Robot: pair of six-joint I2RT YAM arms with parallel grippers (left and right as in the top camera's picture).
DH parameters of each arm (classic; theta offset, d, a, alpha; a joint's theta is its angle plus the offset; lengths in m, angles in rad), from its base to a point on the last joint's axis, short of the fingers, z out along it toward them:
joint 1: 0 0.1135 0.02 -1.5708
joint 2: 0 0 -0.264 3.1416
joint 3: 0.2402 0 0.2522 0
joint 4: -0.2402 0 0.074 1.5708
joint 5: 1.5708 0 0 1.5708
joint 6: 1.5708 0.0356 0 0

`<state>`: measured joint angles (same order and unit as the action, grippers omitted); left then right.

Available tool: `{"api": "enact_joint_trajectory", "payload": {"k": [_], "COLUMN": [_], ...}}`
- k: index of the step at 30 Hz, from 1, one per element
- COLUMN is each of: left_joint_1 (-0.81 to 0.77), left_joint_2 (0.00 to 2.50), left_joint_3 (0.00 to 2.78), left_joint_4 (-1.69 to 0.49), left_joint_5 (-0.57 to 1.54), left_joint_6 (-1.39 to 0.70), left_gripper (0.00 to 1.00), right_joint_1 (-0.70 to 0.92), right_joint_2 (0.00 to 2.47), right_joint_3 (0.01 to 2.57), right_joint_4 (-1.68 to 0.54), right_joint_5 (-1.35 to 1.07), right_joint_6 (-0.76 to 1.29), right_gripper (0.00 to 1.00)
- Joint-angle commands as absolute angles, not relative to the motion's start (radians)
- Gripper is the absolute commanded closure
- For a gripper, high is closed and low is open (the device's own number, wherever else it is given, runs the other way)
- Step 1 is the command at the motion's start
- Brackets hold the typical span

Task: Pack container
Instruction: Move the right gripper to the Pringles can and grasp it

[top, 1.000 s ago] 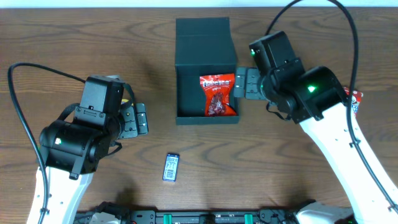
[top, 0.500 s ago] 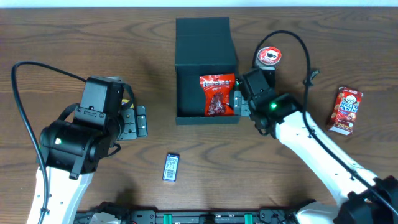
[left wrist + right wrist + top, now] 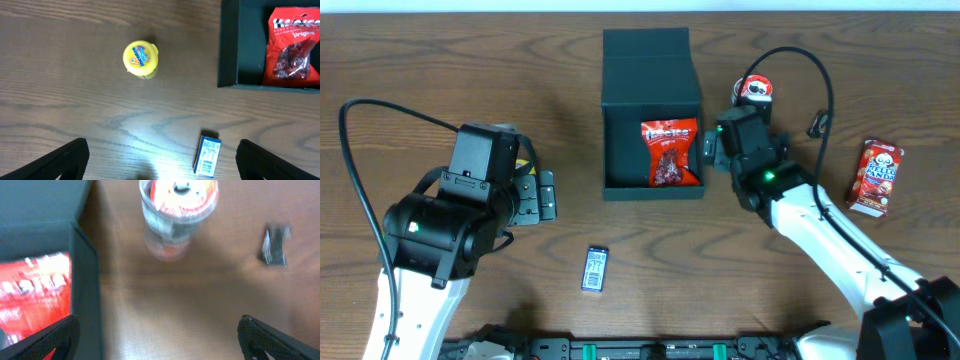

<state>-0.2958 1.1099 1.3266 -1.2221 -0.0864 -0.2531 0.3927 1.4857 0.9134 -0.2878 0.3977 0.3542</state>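
the right gripper (image 3: 159,332) hangs with its fingers (image 3: 45,340) spread wide and nothing between them, low over the table (image 3: 200,305) and just beside the right wall of the container (image 3: 85,285). that dark box lies to the gripper's left, open, its flat lid folded back on the far side, and a red snack bag (image 3: 35,292) lies inside against the wall nearest the gripper. ahead of the right gripper stands a clear can with a red lid (image 3: 175,215), apart from the fingers; the wrist view is blurred, so finer detail on it cannot be read. from overhead the right gripper (image 3: 708,150) sits between the container (image 3: 650,65) and the can (image 3: 754,90), and a red carton (image 3: 873,176) lies well off to its right. the left gripper (image 3: 162,160) is also spread wide and empty, well apart from the container, which lies ahead of it and to its right with the snack bag (image 3: 294,47) in view. a yellow round-lidded tub (image 3: 141,59) stands ahead of the left gripper, slightly to its left, and a small blue and white packet (image 3: 207,155) lies flat on the wood near its right finger, touching neither finger. overhead, the left gripper (image 3: 548,195) points toward the container's left wall, with the packet (image 3: 595,269) lying nearer the robot.
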Motion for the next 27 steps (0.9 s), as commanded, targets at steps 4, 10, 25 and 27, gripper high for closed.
{"api": "enact_joint_trajectory", "payload": {"k": [4,10,25,27], "left_joint_1": [-0.298,-0.298,-0.298,-0.298], "left_joint_2": [1.111,1.121,1.183,1.183], "left_joint_3": [1.33,1.33,1.33,1.33], "left_joint_4": [-1.222,-1.215,-1.199,-1.199], "left_joint_5": [-0.105,-0.104,-0.103,-0.103], "left_joint_6": [-0.235,-0.235,-0.236,-0.236], "left_gripper": [0.05,0.05,0.05,0.05], "right_joint_1": [0.253,0.163,0.168,0.167], "right_joint_2": [1.497,1.507,1.742,1.765], "right_joint_3": [0.84,0.789,0.789,0.789], "right_joint_4": [-0.247,-0.085,0.206,0.244], "right_joint_5": [0.302,0.056,0.049,0.083], "right_joint_6": [0.272,0.097,-0.013,-0.013], "right_gripper": [0.01,0.01,0.01,0.01]}}
